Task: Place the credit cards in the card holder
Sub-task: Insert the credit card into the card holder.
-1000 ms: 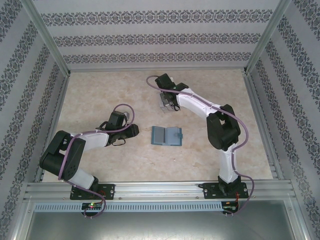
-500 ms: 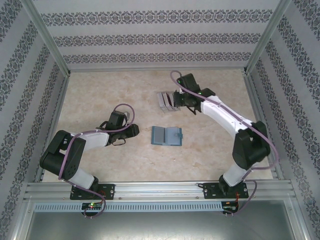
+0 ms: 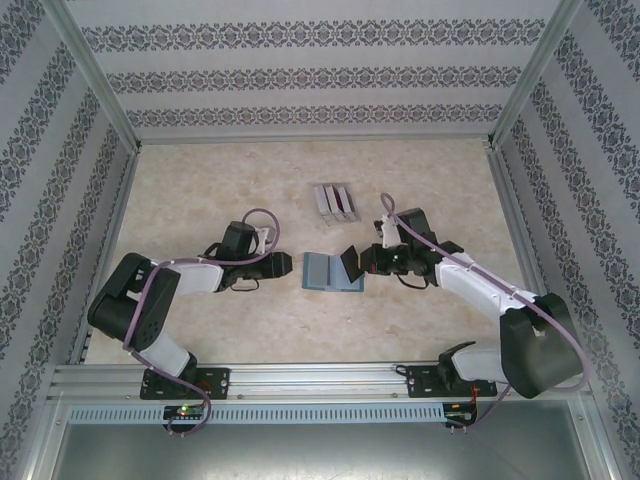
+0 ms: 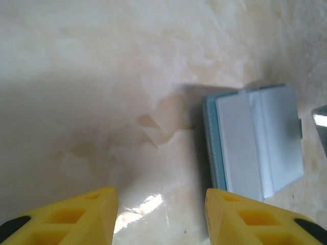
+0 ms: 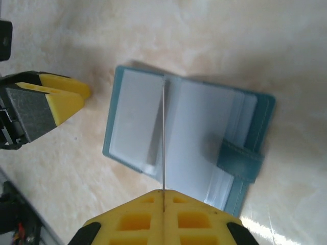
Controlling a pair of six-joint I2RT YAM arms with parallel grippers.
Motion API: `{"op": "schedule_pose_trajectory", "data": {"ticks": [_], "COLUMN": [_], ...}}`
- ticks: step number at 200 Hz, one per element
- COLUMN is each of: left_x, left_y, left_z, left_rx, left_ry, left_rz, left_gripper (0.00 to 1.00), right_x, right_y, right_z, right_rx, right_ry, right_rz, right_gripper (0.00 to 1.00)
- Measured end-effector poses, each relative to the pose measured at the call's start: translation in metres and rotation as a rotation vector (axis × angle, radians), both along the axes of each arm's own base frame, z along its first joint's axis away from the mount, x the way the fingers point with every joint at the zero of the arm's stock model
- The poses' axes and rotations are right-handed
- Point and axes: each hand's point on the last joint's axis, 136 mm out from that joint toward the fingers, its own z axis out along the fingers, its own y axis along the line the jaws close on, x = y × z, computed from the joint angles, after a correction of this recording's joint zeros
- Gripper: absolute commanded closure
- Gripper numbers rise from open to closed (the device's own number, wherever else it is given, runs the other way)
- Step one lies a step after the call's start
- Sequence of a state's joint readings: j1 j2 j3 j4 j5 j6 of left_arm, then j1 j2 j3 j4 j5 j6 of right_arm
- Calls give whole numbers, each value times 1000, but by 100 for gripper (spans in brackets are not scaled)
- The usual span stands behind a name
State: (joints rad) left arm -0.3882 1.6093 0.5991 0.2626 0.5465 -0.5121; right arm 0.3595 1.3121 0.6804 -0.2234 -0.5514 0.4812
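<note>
While the card holder (image 5: 194,127) lies open and flat, the right gripper (image 5: 163,195) stands over its fold, clamped on one credit card (image 3: 349,264) held edge-on. Just beside the holder, the left gripper (image 4: 159,198) has its fingers apart.

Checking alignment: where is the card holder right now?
Top view: the card holder lies open mid-table, between the left gripper and the right gripper holding a credit card edge-on over it.
</note>
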Motion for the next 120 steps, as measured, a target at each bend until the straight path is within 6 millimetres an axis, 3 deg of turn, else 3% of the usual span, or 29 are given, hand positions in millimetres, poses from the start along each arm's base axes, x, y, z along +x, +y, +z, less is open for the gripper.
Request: {"op": "schedule_pose_trajectory", "data": {"ticks": [42, 120], "left_x": [-6, 0], "left_y": [-27, -43], "left_z": [1, -3], "left_rx": [-19, -16], "left_ry": [-4, -1], "left_rz": [-97, -146], "left_gripper": [55, 70], "right_x": [1, 9], "right_y": [9, 17], "right_z": [-19, -46], "right_rx": [118, 185], "right_ry": [103, 199], "right_rz": [21, 24], "right_gripper": [100, 100]}}
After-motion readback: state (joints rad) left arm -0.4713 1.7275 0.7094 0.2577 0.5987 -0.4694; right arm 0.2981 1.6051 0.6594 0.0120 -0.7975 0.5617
